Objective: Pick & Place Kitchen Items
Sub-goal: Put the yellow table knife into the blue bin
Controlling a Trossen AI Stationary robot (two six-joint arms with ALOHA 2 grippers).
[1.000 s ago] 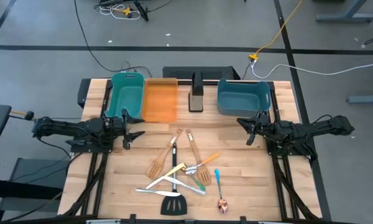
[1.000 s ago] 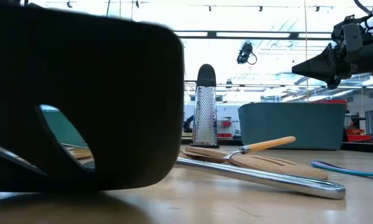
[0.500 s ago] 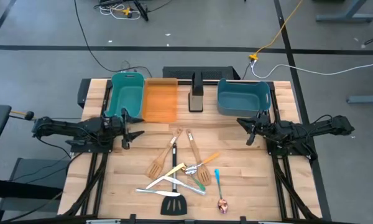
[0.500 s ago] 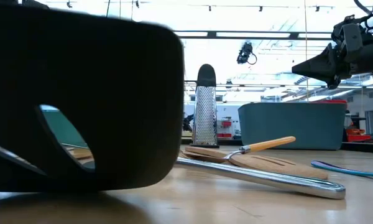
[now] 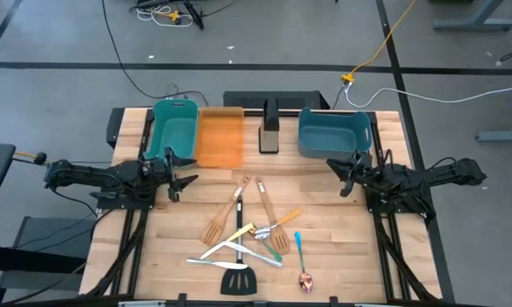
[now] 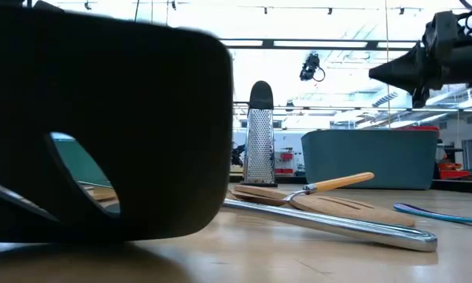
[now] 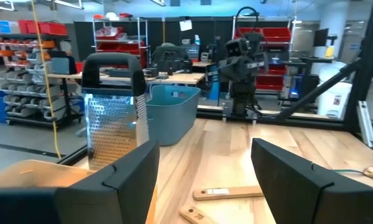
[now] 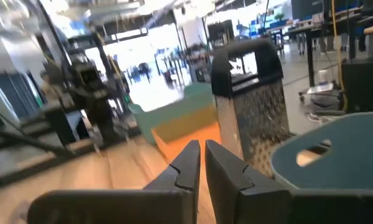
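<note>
The kitchen items lie in a loose pile on the table's middle near part: two pale wooden spatulas (image 5: pixel 220 217), a black slotted turner (image 5: pixel 238 275) with a black handle, silver knives (image 5: pixel 213 261), a gold spoon (image 5: pixel 280 225), a blue-handled spoon (image 5: pixel 298 246) and a copper spoon (image 5: pixel 305 280). The turner's head fills the low view's left (image 6: pixel 102 126). My left gripper (image 5: pixel 184 177) is open and empty, in the air left of the pile; it also shows in its wrist view (image 7: pixel 202 180). My right gripper (image 5: pixel 341 176) is shut and empty, in the air right of the pile (image 8: pixel 202 162).
A teal bin (image 5: pixel 174 128), an orange bin (image 5: pixel 220 135), a steel grater (image 5: pixel 270 132) and a blue bin (image 5: pixel 333 132) stand in a row along the far edge. Bare wood lies between each gripper and the pile.
My right gripper has risen a little, still shut. Nothing else has moved.
</note>
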